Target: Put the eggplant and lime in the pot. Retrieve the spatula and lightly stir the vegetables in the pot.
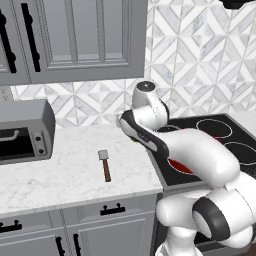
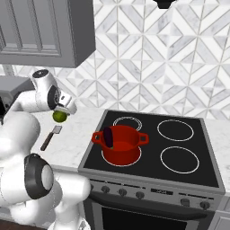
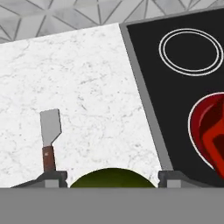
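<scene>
My gripper (image 2: 61, 113) is shut on the yellow-green lime (image 2: 59, 117) and holds it above the counter, left of the stove. In the hand view the lime (image 3: 113, 176) bulges up at the bottom edge between the two fingertips (image 3: 52, 178). The red pot (image 2: 120, 144) stands on the stove's front left burner, and the dark purple eggplant (image 2: 109, 137) leans inside it against the left wall. The spatula (image 1: 105, 165), with a brown handle and a grey head, lies flat on the marble counter (image 3: 87, 74) below and left of the gripper. In the hand view the pot's rim (image 3: 205, 131) lies at the right.
A grey toaster oven (image 1: 25, 132) stands at the counter's left. The black stove (image 2: 179, 148) has three bare burners. Grey wall cabinets (image 1: 75, 35) hang above. The counter's front edge (image 1: 75, 200) is near the spatula.
</scene>
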